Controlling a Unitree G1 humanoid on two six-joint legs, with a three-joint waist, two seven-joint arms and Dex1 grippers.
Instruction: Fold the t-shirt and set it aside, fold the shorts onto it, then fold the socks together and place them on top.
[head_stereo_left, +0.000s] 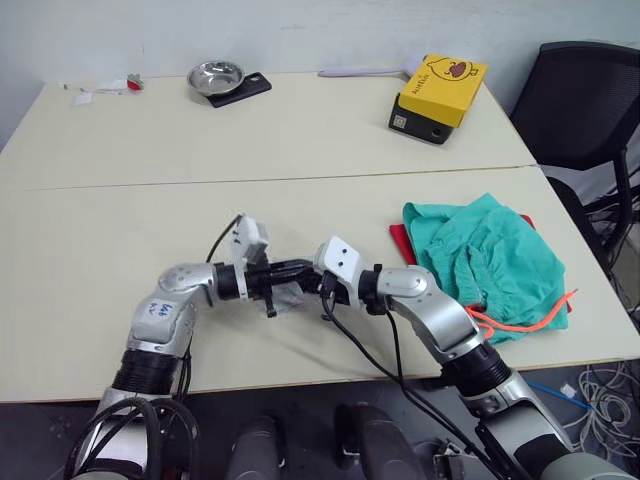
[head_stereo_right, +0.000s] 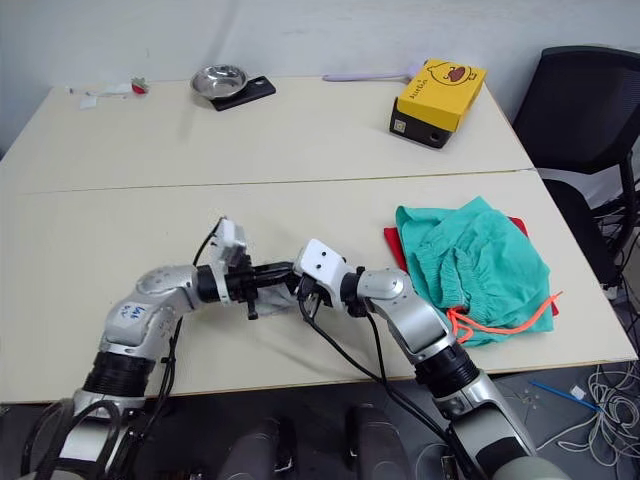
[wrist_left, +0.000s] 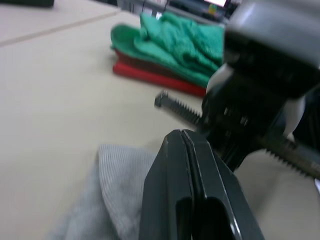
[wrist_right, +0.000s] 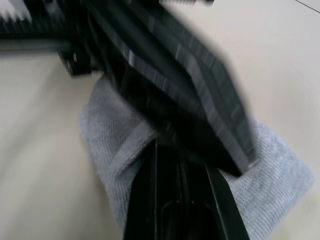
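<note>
Near the front of the bench (head_stereo_left: 120, 320), the two claws meet over the grey socks (head_stereo_left: 291, 296). The left claw (head_stereo_left: 298, 270) has its two black fingers pressed tight together, lying across the socks. The right claw (head_stereo_left: 322, 287) points at the same spot, touching the socks, and its fingers are shut. Over on the right side, the green shorts (head_stereo_left: 485, 250) lie bunched on top of the folded red t-shirt (head_stereo_left: 399, 238).
</note>
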